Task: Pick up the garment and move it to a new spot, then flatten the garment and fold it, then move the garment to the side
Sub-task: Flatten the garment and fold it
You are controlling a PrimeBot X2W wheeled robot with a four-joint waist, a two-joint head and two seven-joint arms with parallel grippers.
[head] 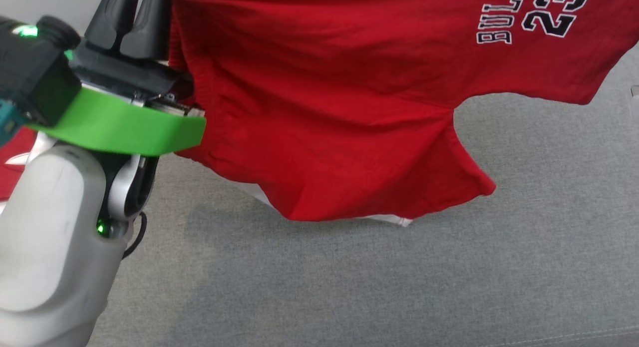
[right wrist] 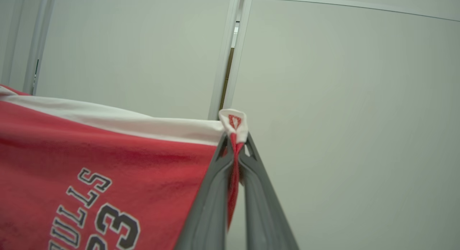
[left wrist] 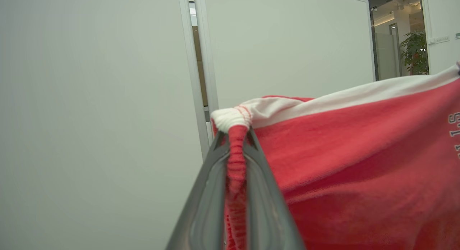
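Note:
The garment (head: pixel 349 97) is a pair of red shorts with white trim and black-and-white lettering, hanging in the air above the grey surface (head: pixel 399 277). My left gripper (head: pixel 135 17) stands at the upper left of the head view, fingers pointing up, shut on the shorts' left corner. In the left wrist view the left gripper (left wrist: pixel 235 135) pinches a bunched red and white edge of the garment (left wrist: pixel 359 163). In the right wrist view my right gripper (right wrist: pixel 235 142) is shut on the other white-trimmed corner of the garment (right wrist: pixel 107 163), which stretches away to the left.
The grey fabric-covered surface spreads below the hanging shorts, with a seam (head: pixel 574 334) near its front right. Another patch of red cloth (head: pixel 12 157) shows behind my left arm. Pale wall panels (right wrist: pixel 341 99) and a doorway with a potted plant (left wrist: pixel 415 52) lie beyond.

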